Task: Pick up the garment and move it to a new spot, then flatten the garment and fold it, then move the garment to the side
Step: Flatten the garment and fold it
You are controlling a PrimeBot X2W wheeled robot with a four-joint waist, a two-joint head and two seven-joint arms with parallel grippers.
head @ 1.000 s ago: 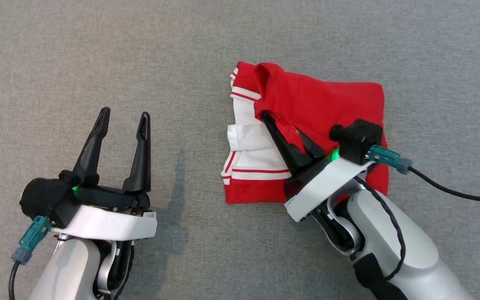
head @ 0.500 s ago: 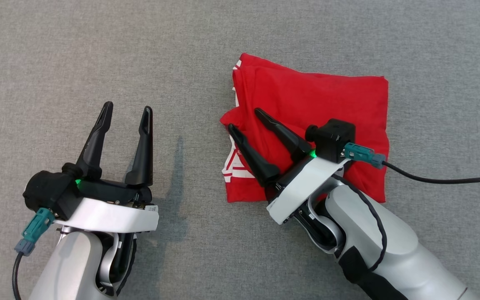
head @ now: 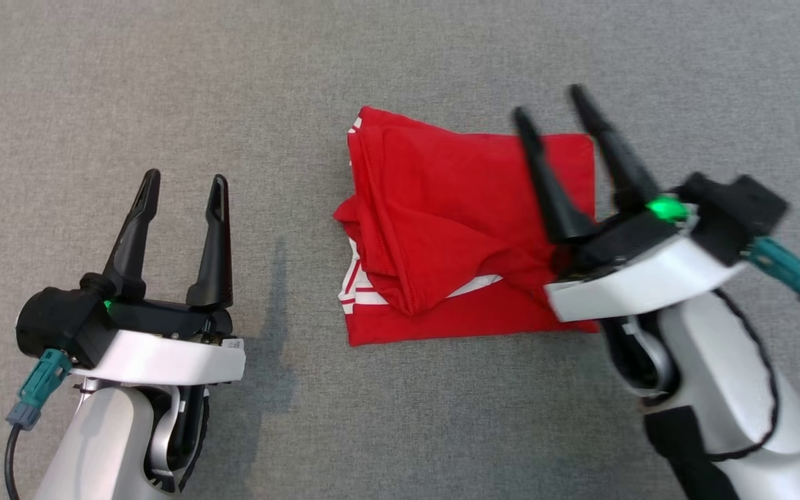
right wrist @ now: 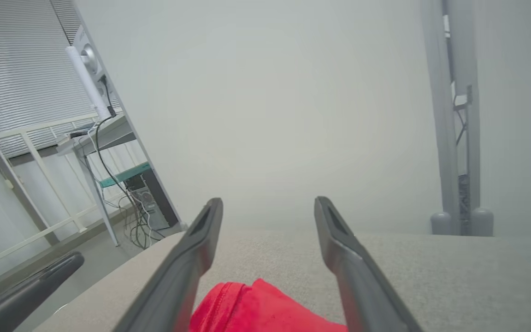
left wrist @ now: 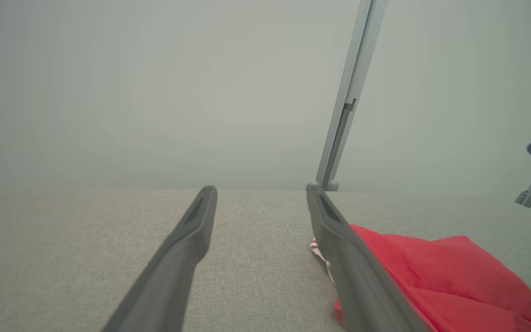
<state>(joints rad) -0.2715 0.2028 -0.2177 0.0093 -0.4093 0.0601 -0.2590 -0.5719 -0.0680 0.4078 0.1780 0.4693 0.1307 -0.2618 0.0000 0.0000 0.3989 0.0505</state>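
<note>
- Grey woven surface [head: 400, 55]: the largest item. It carries the garment and runs on past the garment on every side.
- Garment [head: 455, 229]: red cloth, lying flat on that surface as a roughly square folded packet. Its top layer is rumpled, with a loose lobe sagging toward the near edge.
- Right gripper [head: 547, 101]: above the garment's right edge, its fingertips reaching past the garment's far right corner. The two dark fingers stand spread with nothing between them. We see no cloth caught on either one.
- Left gripper [head: 185, 176]: well apart from the garment, off its left side. Jaws parted, empty, raised off the surface.
- White striped trim [head: 362, 298]: peeks out at the garment's near left corner, under the red top layer.
- Green lamp [head: 662, 207]: lit on the right wrist, just off the garment's right edge.
- Step in hand, as we judge it: the folding looks done or nearly done, and the garment lies free of both grippers. The move to the side is not yet made.
- Next move, as we judge it: take one edge through all the layers, so the packet travels whole. A pinch on the top layer alone would likely pull the fold open.
</note>
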